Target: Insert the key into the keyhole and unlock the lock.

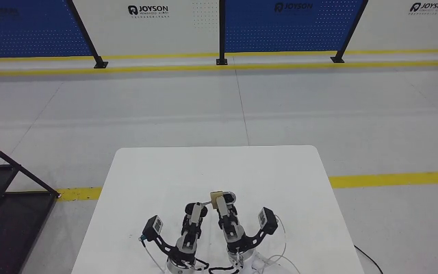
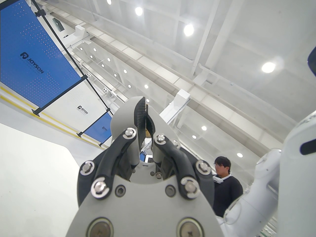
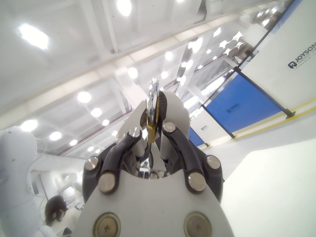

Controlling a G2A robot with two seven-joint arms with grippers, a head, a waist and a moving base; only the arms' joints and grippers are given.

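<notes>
Over the near part of the white table [image 1: 205, 164], my two grippers meet at a small brass lock [image 1: 217, 199]. My right gripper [image 1: 228, 204] is shut on the lock. In the right wrist view the brass body [image 3: 151, 129] sits between the pads and a silver part sticks out past the right gripper's [image 3: 156, 102] tips. My left gripper [image 1: 202, 205] comes in from the left, its tip just short of the brass body. In the left wrist view the left gripper [image 2: 145, 109] is shut on a thin brass piece, seemingly the key [image 2: 148, 127], mostly hidden by the pads.
The table's far edge and both side edges are well away from the grippers. A black rack [image 1: 20, 185] stands on the floor to the left. Blue and white panels [image 1: 287, 24] line the back, behind yellow floor lines.
</notes>
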